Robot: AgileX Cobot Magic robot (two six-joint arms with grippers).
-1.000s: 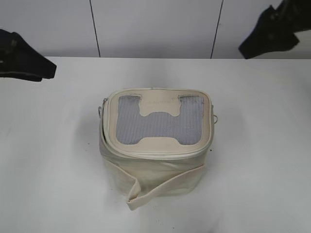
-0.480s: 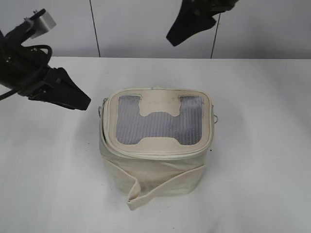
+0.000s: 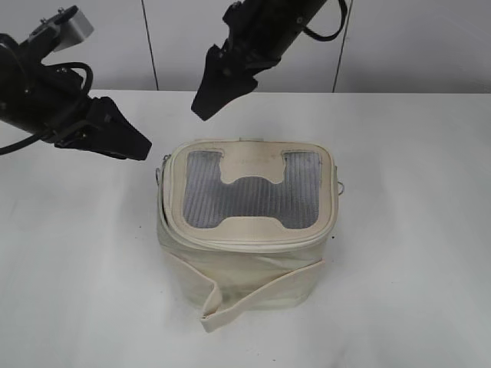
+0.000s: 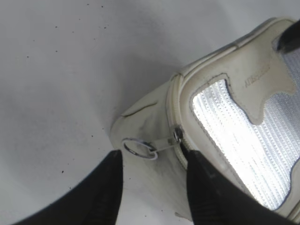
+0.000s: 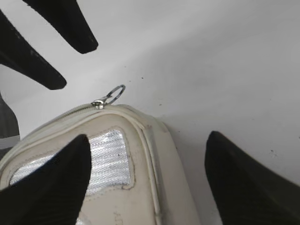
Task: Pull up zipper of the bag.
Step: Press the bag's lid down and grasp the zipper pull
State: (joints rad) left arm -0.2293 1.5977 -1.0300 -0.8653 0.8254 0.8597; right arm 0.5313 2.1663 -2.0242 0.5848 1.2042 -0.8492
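The cream bag (image 3: 244, 264) stands mid-table, its grey mesh top panel (image 3: 249, 192) facing up. The zipper (image 3: 253, 244) runs round the panel's rim, with silver ring pulls at the left (image 3: 159, 175) and right (image 3: 343, 186) ends. My left gripper (image 3: 136, 147) is open and empty just left of the bag's back left corner. In the left wrist view the ring pull (image 4: 139, 148) lies just ahead of the open jaws (image 4: 154, 187). My right gripper (image 3: 201, 110) reaches across, open, above the same corner. In the right wrist view its jaws (image 5: 147, 173) straddle the bag's corner (image 5: 154, 154), near the ring (image 5: 114, 93).
The loose cream strap (image 3: 253, 295) hangs down the bag's front onto the white table (image 3: 414, 253). A white panelled wall (image 3: 414, 46) stands behind. The left gripper's fingers (image 5: 61, 47) show at the top left of the right wrist view.
The right arm has swung left and down from the upper right to above the bag's back left corner. The left arm came in from the left edge, then shifted slightly right.
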